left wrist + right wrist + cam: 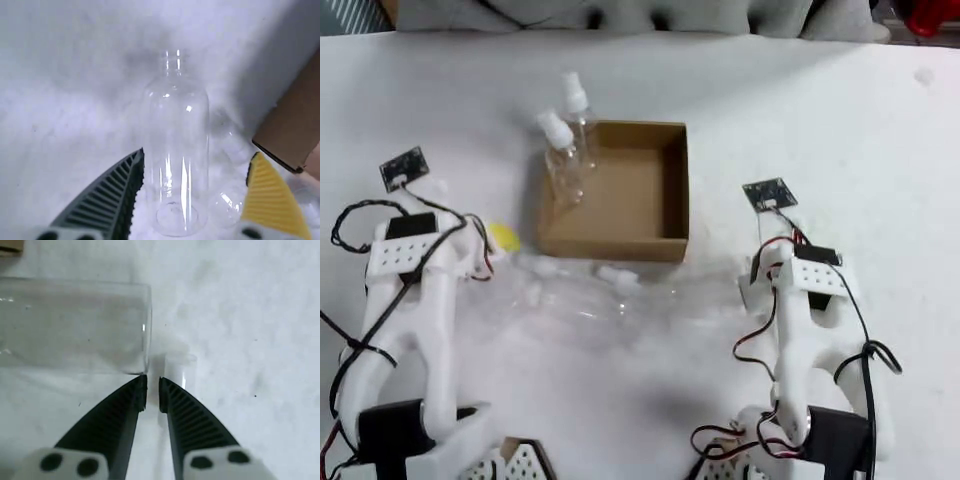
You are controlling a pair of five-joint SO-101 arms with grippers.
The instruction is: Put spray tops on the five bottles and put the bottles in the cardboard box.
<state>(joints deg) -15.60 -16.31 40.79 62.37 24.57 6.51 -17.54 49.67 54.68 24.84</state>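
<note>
Between the left hand's ribbed fingers lies a clear cylindrical bottle.

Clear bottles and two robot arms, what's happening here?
The job is to put tops on five bottles and box them. The left tool is open around a topless bottle lying on the table. The right tool, nearly shut, sits beside a second bottle, also lying. Two bottles with spray tops stand at the cardboard box's far left corner.

White table; grey tufted cushion behind; red object far corner.
</note>
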